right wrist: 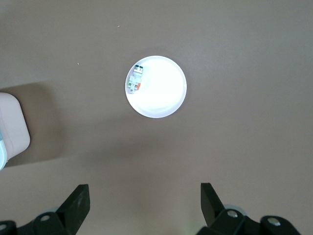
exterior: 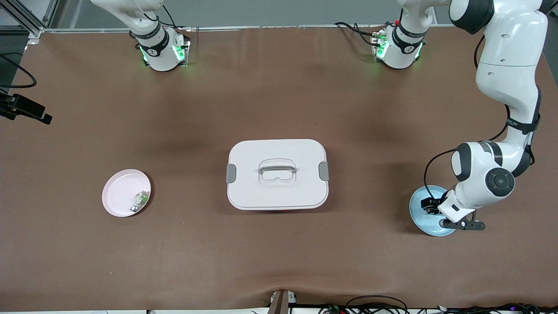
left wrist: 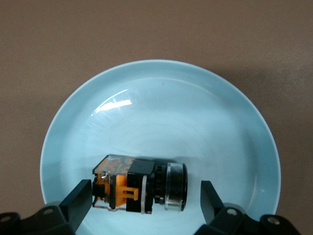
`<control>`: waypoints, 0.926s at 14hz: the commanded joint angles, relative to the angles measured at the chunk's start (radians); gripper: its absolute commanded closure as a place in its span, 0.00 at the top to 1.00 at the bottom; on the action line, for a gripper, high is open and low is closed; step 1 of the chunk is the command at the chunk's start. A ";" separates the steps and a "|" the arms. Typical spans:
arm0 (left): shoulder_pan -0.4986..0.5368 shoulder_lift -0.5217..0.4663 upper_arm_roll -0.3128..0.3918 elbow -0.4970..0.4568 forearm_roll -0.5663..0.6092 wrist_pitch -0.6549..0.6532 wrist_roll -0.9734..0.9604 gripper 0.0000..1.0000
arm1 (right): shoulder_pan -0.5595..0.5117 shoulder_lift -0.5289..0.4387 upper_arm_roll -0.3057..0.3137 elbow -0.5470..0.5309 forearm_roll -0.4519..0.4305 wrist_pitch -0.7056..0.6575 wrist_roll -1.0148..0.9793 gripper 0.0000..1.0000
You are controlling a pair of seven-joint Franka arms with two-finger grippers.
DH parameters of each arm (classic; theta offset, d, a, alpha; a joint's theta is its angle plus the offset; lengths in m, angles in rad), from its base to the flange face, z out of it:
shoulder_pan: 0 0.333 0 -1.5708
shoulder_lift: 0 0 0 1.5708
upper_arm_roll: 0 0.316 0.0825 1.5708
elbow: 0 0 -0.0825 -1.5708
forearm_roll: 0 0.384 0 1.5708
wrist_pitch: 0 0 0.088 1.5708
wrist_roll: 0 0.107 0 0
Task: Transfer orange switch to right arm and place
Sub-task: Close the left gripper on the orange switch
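Nearest to the front camera, the brown table [exterior: 279, 261] lay bare in a wide strip along its edge. A little farther, at the left arm's end, stood the light blue plate [exterior: 420, 216], and the left pincer [left wrist: 146, 196] was low over it, its two fingers spread wide with one on each side of the orange switch [left wrist: 139, 185] and not touching it. The switch lay on its side inside the plate, near the middle, with free plate surface around it. At about the same depth, at the right arm's end, the pink plate [exterior: 120, 194] held a small white-and-green part [exterior: 139, 201] near its rim. Between the two plates, a bit farther, stood the white lidded box [exterior: 277, 174], closed, with open table all around it. The right pincer [right wrist: 145, 205] hung high over the table, well apart from the pink plate, fingers wide apart and holding nothing.
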 commanded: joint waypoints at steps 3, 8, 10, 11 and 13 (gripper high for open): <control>0.003 0.023 -0.002 0.022 0.011 0.017 0.015 0.70 | -0.005 0.013 0.006 0.025 -0.012 -0.012 0.000 1.00; 0.000 0.017 -0.002 0.022 0.005 0.018 0.015 0.14 | -0.004 0.012 0.006 0.025 -0.012 -0.013 0.000 1.00; 0.000 0.009 -0.006 0.040 0.000 0.017 0.012 0.08 | -0.004 0.012 0.006 0.025 -0.012 -0.013 0.002 1.00; 0.003 0.005 -0.011 0.046 -0.001 0.005 0.010 0.07 | -0.005 0.012 0.006 0.026 -0.012 -0.012 0.000 1.00; -0.004 -0.024 -0.023 0.046 -0.004 -0.023 0.006 0.06 | -0.005 0.012 0.006 0.025 -0.012 -0.015 0.000 1.00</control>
